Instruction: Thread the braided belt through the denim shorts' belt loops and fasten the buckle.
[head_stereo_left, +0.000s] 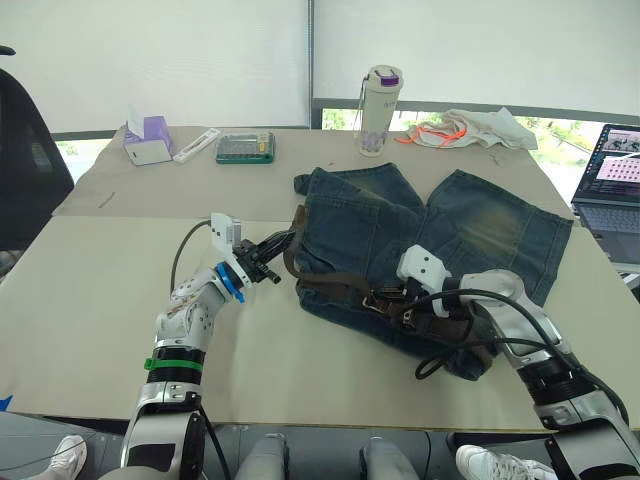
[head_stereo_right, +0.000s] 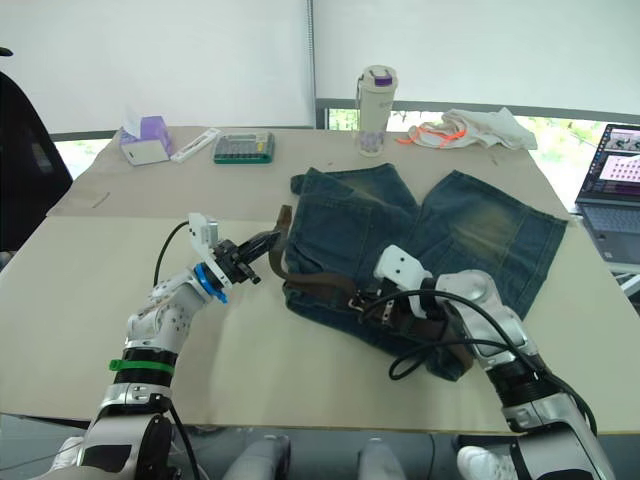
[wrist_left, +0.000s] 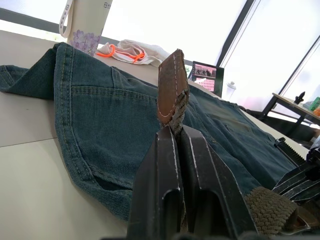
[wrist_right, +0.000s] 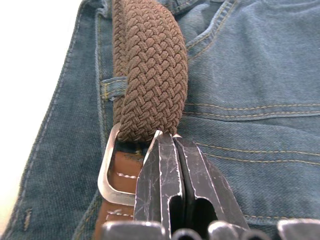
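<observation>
I'm getting bright, even daylight from the white blinds (head_stereo_left: 160, 55) behind the desk (head_stereo_left: 110, 300), which look nearly blown out. Shadows on the desk are soft and faint, darkest under the denim shorts (head_stereo_left: 440, 250). Both head views are sharp with no obvious edge bending. In the left wrist view the far windows glare white and the laptop (wrist_left: 207, 75) behind is soft; the right wrist view's weave is crisp.
</observation>
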